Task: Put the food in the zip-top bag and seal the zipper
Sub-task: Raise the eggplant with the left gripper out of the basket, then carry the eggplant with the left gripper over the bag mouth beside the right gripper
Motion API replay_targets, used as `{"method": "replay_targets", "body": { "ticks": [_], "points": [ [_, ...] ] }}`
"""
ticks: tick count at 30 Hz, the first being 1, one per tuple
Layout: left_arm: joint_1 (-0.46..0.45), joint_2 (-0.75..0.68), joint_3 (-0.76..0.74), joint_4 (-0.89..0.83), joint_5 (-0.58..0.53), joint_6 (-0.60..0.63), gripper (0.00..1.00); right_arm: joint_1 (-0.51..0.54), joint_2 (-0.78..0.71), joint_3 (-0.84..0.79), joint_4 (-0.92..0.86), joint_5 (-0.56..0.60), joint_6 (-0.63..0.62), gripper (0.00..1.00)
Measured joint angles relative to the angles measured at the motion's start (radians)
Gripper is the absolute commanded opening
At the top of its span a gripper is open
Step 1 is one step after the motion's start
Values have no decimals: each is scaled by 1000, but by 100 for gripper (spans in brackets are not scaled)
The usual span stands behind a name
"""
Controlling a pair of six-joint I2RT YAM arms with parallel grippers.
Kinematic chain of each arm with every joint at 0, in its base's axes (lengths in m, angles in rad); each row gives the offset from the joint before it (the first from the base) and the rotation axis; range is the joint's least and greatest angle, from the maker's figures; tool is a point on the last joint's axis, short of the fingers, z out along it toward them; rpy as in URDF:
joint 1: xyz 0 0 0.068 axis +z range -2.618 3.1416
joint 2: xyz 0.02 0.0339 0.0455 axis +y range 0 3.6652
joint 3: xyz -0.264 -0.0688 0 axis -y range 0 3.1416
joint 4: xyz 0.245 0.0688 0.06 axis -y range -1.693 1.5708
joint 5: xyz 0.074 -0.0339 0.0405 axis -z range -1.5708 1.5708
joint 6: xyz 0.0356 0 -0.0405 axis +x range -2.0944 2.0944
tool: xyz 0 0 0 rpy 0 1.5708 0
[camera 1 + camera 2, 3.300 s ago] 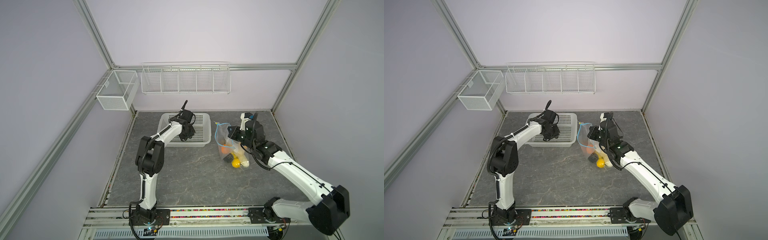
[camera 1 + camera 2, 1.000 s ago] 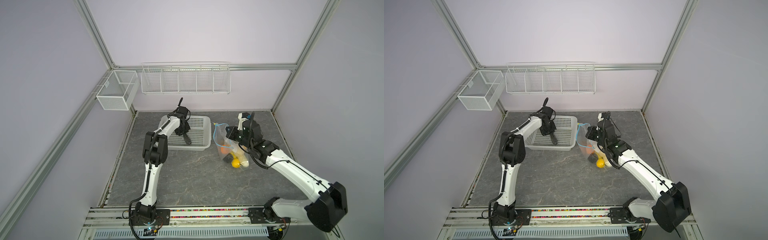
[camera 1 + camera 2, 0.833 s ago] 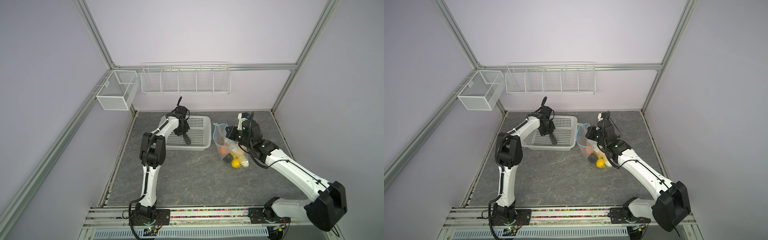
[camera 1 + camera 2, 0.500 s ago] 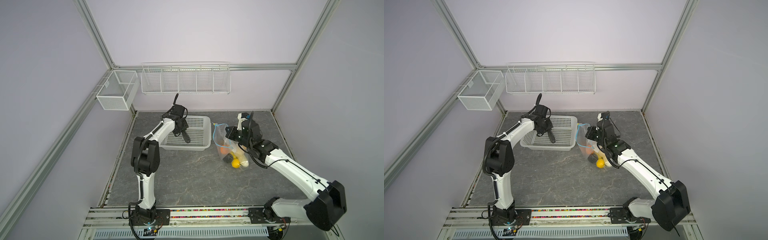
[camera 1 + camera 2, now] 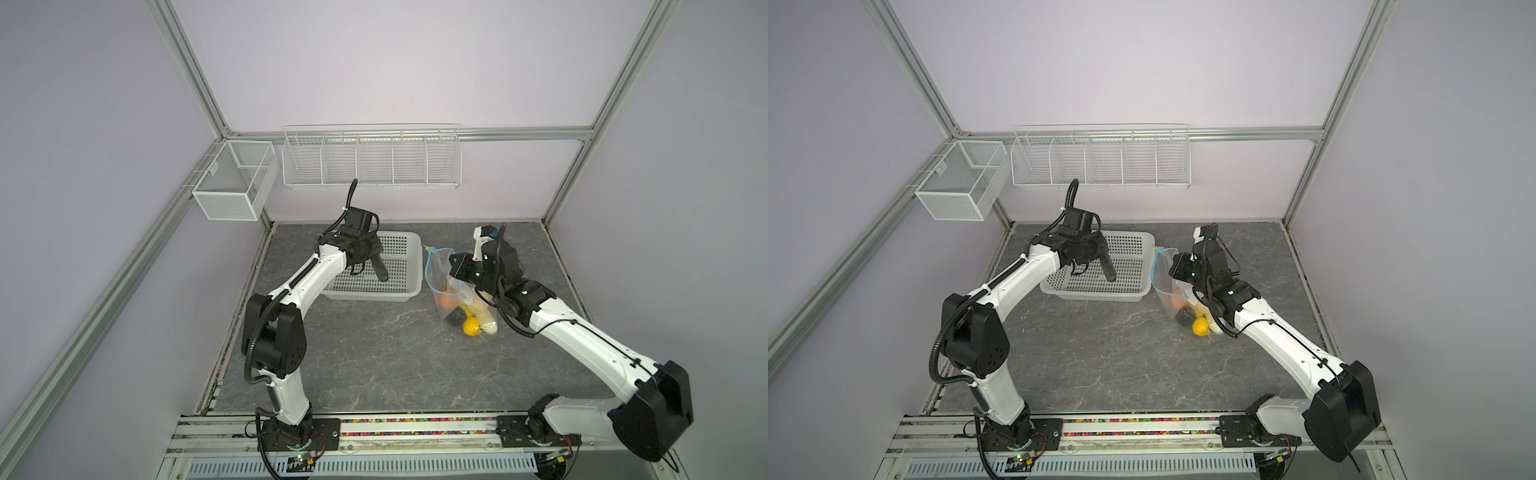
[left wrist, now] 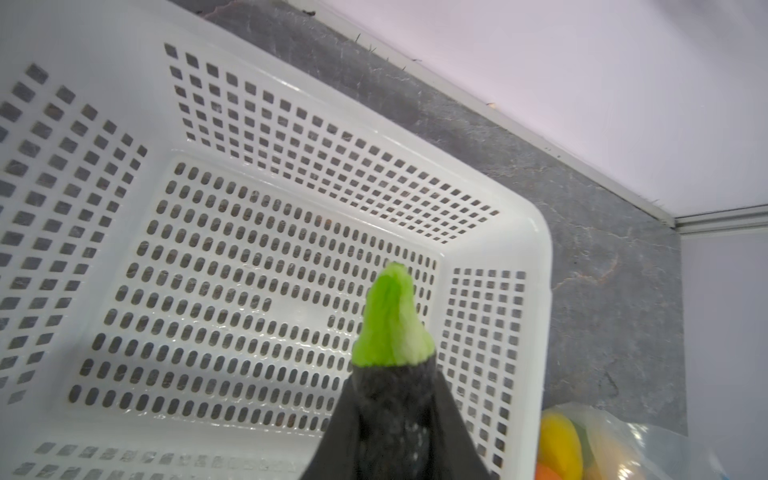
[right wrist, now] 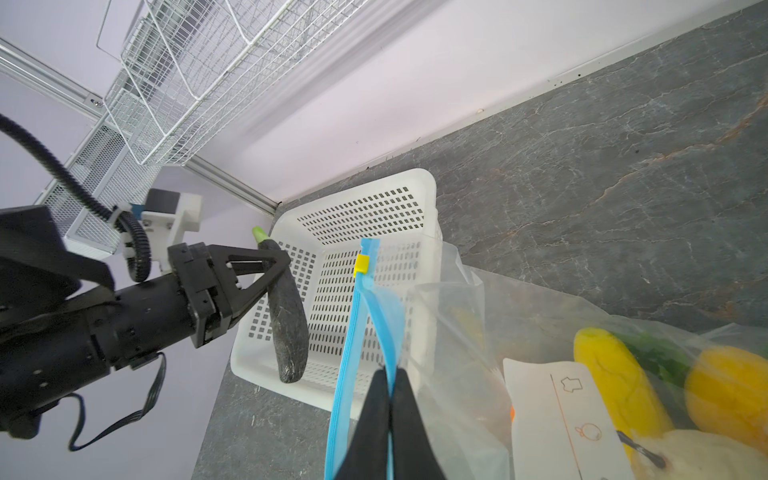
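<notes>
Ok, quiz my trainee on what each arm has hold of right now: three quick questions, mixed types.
1. True or false: the left gripper holds the eggplant over the basket.
2. What is the right gripper pinching? A) the zipper B) the basket rim C) nothing
3. Fill in: the mouth of the bag is ____ (open or sealed).

Key: 1 true; 2 A; 3 open.

Lilac walls (image 5: pixel 374 62), grey marbled tabletop (image 5: pixel 374 353), white wire racks (image 5: pixel 370 162)
</notes>
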Motion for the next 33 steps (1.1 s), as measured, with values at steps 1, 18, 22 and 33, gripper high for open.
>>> {"method": "replay_targets", "body": {
  "ticks": [1,18,22,33],
  "points": [
    [-6,-15,-4,7,-1,-1,18,1,0,0,0,0,0,6],
    [-227,-333,-211,359,-151,-27,24,5,39,51,-2,4,2,6],
    [-282,-330,-211,434,-156,-26,24,6,50,71,-2,0,13,6],
    [-347,-248,-209,509,-187,-17,26,4,52,117,-47,-35,117,6]
  ]
}}
